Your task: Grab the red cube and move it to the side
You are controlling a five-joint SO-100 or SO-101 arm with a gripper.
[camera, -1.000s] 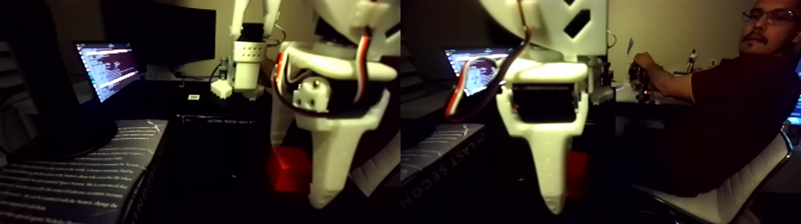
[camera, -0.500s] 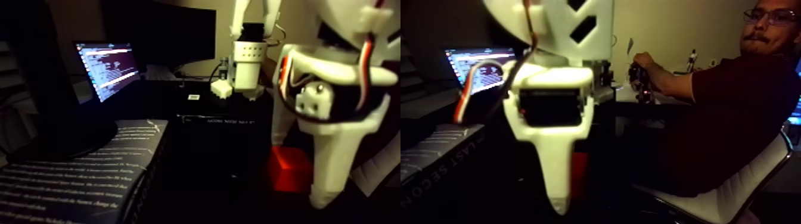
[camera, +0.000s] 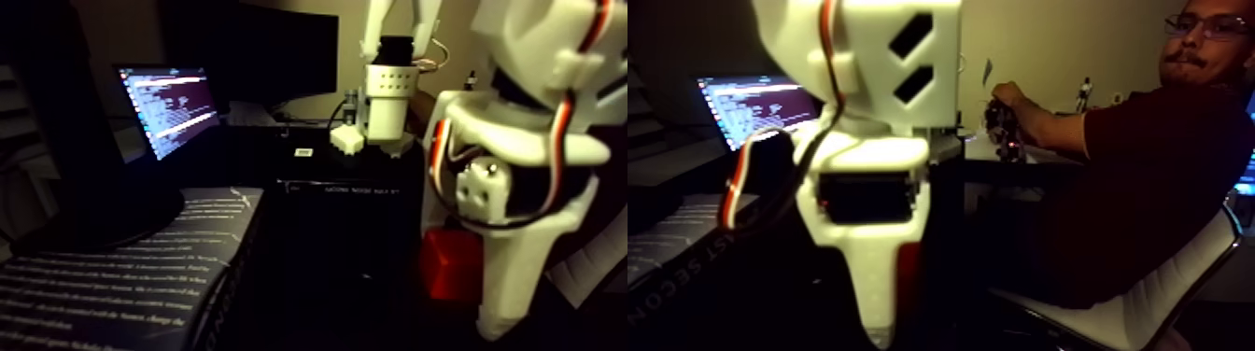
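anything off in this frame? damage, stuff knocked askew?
Nothing looks damaged or spilled. The claw sits very close to the camera, its white finger covering part of the red cube on the dark table. The scene is dim, so whether the claw is shut on the cube cannot be told. The laptop behind stands open and lit.

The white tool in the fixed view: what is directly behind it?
The red cube sits behind the tool, showing at its left edge. The cube's right part is covered, and the surface beneath is too dark to make out.
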